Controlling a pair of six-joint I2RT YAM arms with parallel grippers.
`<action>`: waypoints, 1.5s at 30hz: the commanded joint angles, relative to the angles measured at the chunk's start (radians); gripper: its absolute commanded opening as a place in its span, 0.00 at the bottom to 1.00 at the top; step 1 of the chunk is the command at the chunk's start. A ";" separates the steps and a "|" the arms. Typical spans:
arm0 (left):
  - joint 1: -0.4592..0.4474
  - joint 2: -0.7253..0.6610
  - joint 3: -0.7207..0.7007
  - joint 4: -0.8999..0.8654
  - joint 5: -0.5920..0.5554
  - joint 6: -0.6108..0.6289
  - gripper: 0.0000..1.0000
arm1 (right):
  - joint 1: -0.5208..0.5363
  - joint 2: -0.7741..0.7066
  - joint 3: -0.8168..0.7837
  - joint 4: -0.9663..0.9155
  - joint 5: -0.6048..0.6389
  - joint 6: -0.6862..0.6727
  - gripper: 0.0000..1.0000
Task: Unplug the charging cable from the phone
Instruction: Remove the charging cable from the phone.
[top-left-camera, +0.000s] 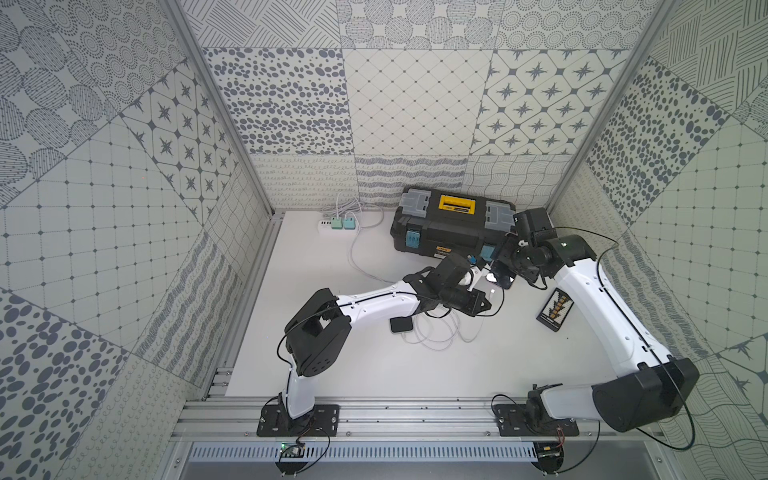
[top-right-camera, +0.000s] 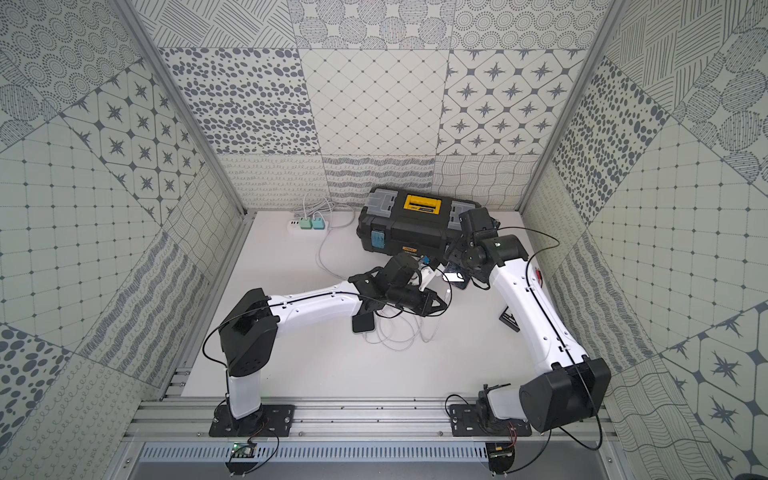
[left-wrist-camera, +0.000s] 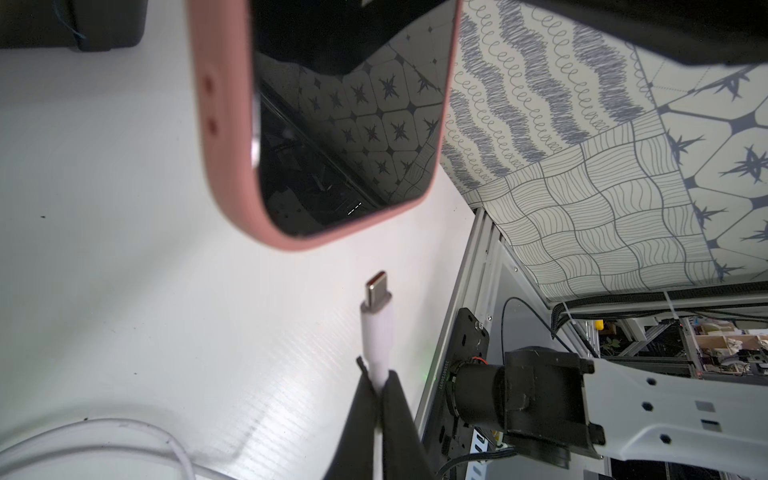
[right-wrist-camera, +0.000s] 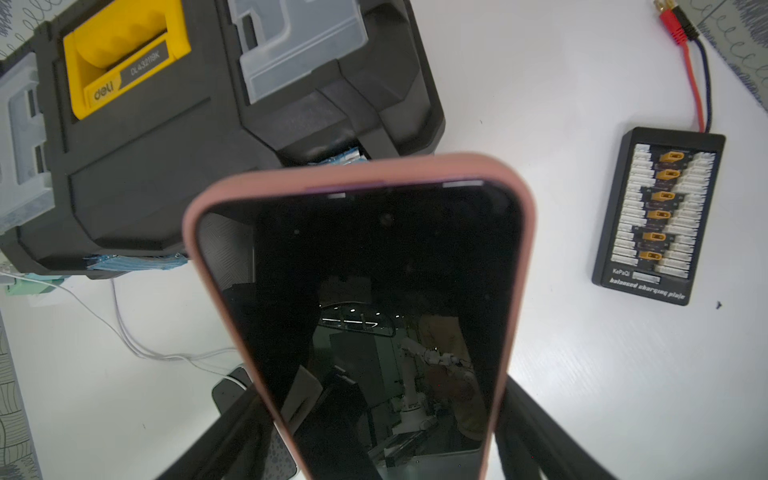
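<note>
The phone (left-wrist-camera: 345, 124) has a pink case and a dark screen, and it is held up off the white table. My right gripper (right-wrist-camera: 382, 415) is shut on the phone (right-wrist-camera: 374, 311), with one black finger on each long side. My left gripper (left-wrist-camera: 376, 374) is shut on the white charging cable (left-wrist-camera: 376, 328) just behind its plug. The bare metal plug tip is out of the phone, a short gap away from the phone's bottom edge. In both top views the two grippers meet in front of the toolbox, with the phone (top-left-camera: 500, 279) between them.
A black toolbox (top-left-camera: 453, 224) with a yellow handle stands at the back. A white power strip (top-left-camera: 338, 224) with two green chargers lies at the back left. Loose white cable coils (top-left-camera: 436, 332) and a small dark pad (top-left-camera: 401, 324) lie under the left arm. A black charging board (top-left-camera: 555, 309) lies at the right.
</note>
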 joint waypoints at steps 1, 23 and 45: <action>-0.002 0.017 0.025 0.006 0.030 0.044 0.00 | -0.010 -0.007 0.046 0.048 -0.005 -0.021 0.54; 0.033 0.354 0.463 -0.217 -0.051 0.073 0.00 | -0.273 -0.174 -0.120 0.017 -0.089 -0.099 0.54; 0.061 0.518 0.586 -0.217 -0.053 0.010 0.15 | -0.304 -0.199 -0.183 0.006 -0.098 -0.137 0.55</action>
